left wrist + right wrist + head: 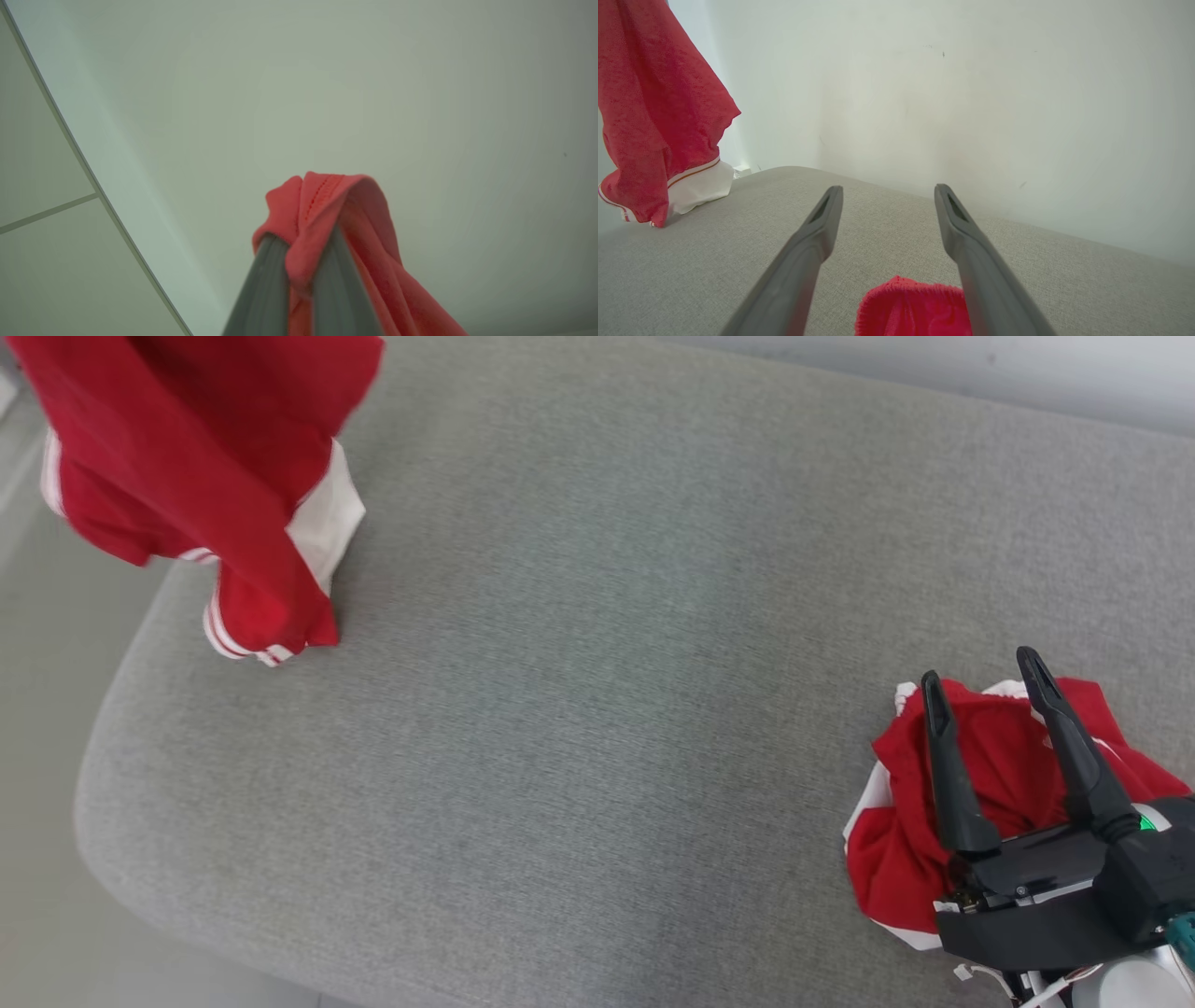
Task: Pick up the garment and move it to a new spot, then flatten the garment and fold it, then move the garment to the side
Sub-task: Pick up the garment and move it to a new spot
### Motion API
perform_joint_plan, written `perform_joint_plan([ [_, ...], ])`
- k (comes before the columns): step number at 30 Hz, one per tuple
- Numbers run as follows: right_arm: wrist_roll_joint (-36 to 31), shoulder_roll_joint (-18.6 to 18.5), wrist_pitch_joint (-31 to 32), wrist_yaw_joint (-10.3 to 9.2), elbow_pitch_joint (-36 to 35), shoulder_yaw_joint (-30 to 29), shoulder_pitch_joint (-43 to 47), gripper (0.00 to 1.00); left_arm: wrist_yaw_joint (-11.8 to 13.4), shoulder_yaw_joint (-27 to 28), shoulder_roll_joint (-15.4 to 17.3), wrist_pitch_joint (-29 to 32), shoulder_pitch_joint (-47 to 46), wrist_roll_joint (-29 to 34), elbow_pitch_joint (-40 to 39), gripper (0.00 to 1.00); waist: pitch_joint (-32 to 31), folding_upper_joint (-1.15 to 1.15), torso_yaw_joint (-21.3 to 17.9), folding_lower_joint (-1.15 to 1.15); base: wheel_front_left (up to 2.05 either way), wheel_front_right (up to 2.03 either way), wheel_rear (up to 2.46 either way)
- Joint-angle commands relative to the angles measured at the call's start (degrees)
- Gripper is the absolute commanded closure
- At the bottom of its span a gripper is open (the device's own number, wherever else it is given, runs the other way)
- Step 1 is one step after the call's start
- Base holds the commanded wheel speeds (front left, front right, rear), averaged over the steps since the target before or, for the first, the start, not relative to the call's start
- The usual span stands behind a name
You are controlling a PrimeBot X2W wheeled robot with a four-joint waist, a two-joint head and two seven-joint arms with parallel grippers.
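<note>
A red garment (196,457) with white trim hangs at the upper left of the head view, and its lowest corner touches the grey cushion (597,691). In the left wrist view my left gripper (303,240) is shut on a bunched red fold of the garment (327,196), which drapes over the fingertips. In the right wrist view the same garment (654,116) hangs at far left. My right gripper (978,667) is at the lower right, open and holding nothing; its fingers (817,233) point across the cushion.
A second crumpled red and white garment (1008,775) lies on the cushion under my right gripper, its top (915,308) seen between the fingers. The cushion's rounded edge drops to pale floor (37,756) at left. A white wall (971,93) stands behind.
</note>
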Motion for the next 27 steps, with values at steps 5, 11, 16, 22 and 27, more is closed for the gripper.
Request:
perform_joint_plan([
  [5,-1.0,-1.0,1.4,-0.12,-2.4,0.3,-0.5,0.0,-0.2,2.4,-2.1,-0.2,6.5,-0.8,2.8,1.0,2.5,0.0,-2.4,0.0,0.0,0.0,0.0],
  [11,-1.7,-2.3,3.8,-0.12,-6.1,0.6,-1.4,0.0,-0.2,6.7,-4.8,-0.2,15.0,-0.9,4.1,1.0,5.0,0.0,-4.0,0.0,0.0,0.0,0.0],
  [16,-2.0,-3.5,6.5,-0.13,-10.3,0.9,-2.4,0.0,-0.4,12.0,-7.5,-0.2,22.2,0.3,5.4,1.0,6.8,0.0,-5.4,0.0,0.0,0.0,0.0],
  [22,-2.3,-4.6,8.3,-0.13,-12.5,0.8,-2.3,0.0,-1.1,15.6,-10.5,-0.2,26.0,1.2,7.5,1.0,8.2,0.0,-6.0,0.0,0.0,0.0,0.0],
  [27,-2.3,-5.4,9.7,-0.13,-14.2,0.6,-2.3,0.0,-1.7,18.0,-14.0,-0.2,28.7,2.4,9.9,1.0,9.5,0.0,-6.4,0.0,0.0,0.0,0.0],
])
